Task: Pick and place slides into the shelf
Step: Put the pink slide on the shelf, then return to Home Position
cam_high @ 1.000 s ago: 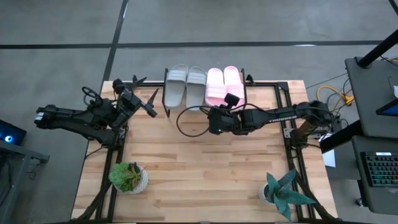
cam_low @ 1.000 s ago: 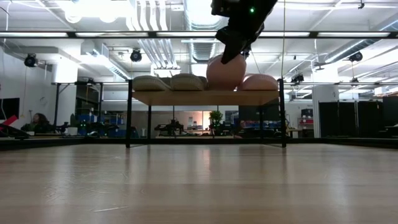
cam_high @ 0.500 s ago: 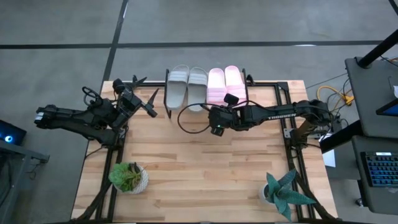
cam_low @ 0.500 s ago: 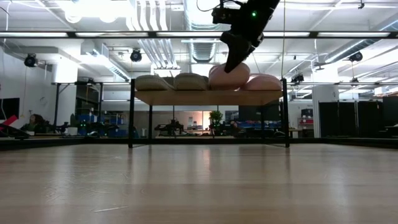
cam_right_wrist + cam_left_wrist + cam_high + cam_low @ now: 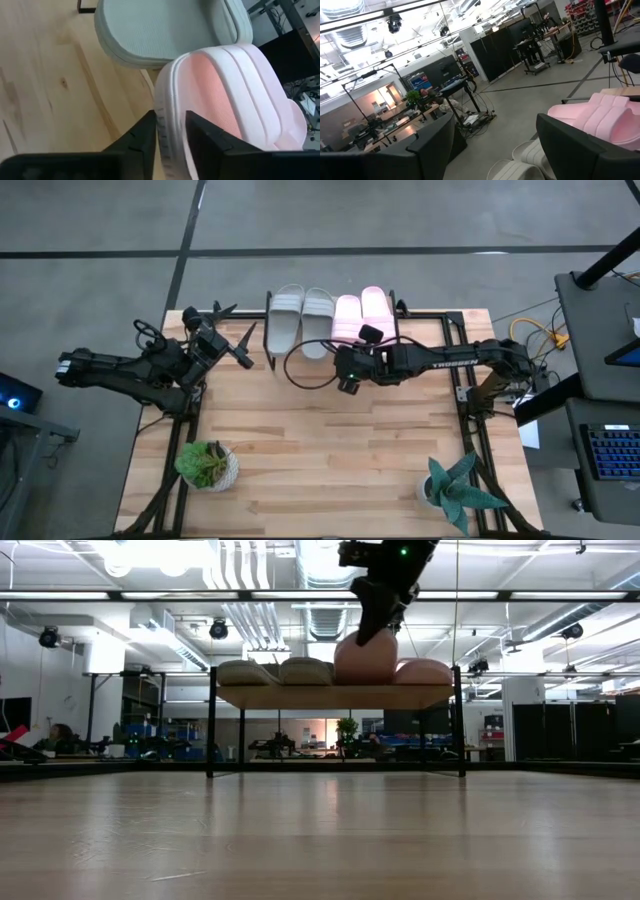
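Note:
The shelf (image 5: 330, 697) stands at the table's far edge, its frame (image 5: 267, 345) showing in the high view. Two light grey slides (image 5: 300, 320) and one pink slide (image 5: 376, 310) lie on its plank top. A second pink slide (image 5: 347, 320) lies between them, its heel end raised above its neighbours in the low view (image 5: 365, 655). My right gripper (image 5: 346, 365) is opening around that heel end. My left gripper (image 5: 238, 325) hangs open over the table's far left, beside the shelf, touching nothing. My right gripper straddles the rim of the pink slide's heel end (image 5: 167, 115): one finger (image 5: 210, 140) on the footbed side, the other finger (image 5: 140, 140) outside the rim. It comes from above, slanting down from the right. The heel is tipped up and the toe end rests on the shelf.
A leafy potted plant (image 5: 207, 465) stands near the table's near left corner and a spiky one (image 5: 460, 490) near the near right corner. A black cable (image 5: 300, 370) loops off the right arm over the table. Bare wood lies between the plants and the shelf.
My right gripper was shut on the pink slide's heel and is now opening. It dipped, laying the slide nearly flat on the shelf, then rose again, and the heel end now stands tipped up above the neighbouring slides.

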{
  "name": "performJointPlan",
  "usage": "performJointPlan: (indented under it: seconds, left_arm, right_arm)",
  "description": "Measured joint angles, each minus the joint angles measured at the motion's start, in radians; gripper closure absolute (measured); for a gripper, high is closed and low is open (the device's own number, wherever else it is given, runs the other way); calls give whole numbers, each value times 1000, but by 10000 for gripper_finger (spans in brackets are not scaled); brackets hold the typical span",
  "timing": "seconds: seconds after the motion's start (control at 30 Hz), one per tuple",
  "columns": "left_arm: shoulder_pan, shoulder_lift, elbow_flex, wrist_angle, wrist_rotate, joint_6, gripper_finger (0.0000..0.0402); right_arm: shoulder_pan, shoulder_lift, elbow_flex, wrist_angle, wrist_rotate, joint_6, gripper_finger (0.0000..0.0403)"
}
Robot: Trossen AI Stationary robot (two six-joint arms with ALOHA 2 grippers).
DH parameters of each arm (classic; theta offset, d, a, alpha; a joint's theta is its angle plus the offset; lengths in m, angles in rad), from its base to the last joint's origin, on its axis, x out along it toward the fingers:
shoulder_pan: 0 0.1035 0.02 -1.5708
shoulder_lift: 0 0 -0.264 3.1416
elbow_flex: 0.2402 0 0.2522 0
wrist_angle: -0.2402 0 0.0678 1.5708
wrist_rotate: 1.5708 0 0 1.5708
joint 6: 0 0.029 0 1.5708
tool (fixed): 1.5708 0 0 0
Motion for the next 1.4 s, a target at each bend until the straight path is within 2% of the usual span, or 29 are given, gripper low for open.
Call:
performJointPlan:
  seconds: [0.23,0.37,0.53,0.83,1.07,1.13,1.2,1.27,1.4]
  left_arm:
    - [0,1,0,0,0,-2,136]
    - [0,1,0,0,0,-2,136]
    - [0,2,0,0,0,-2,136]
    - [0,3,0,0,0,-3,136]
    - [-2,21,0,-67,21,-50,137]
    - [-2,20,2,-127,66,-101,145]
    - [-2,4,5,-182,158,-169,160]
    - [-2,-25,8,-242,290,-244,183]
    - [-2,-101,13,-379,618,-389,240]
  right_arm:
    - [0,0,5,-39,-12,0,242]
    - [0,-1,7,-41,-128,-1,204]
    - [-3,-1,18,-40,-127,-19,175]
    - [-3,-6,104,-50,-125,-107,158]
    - [3,-25,157,-13,-126,-132,186]
    - [4,-52,148,34,-128,-149,199]
    - [6,-93,125,90,-134,-181,212]
    - [10,-128,104,137,-162,-205,225]
    - [23,-188,35,196,-309,-213,247]
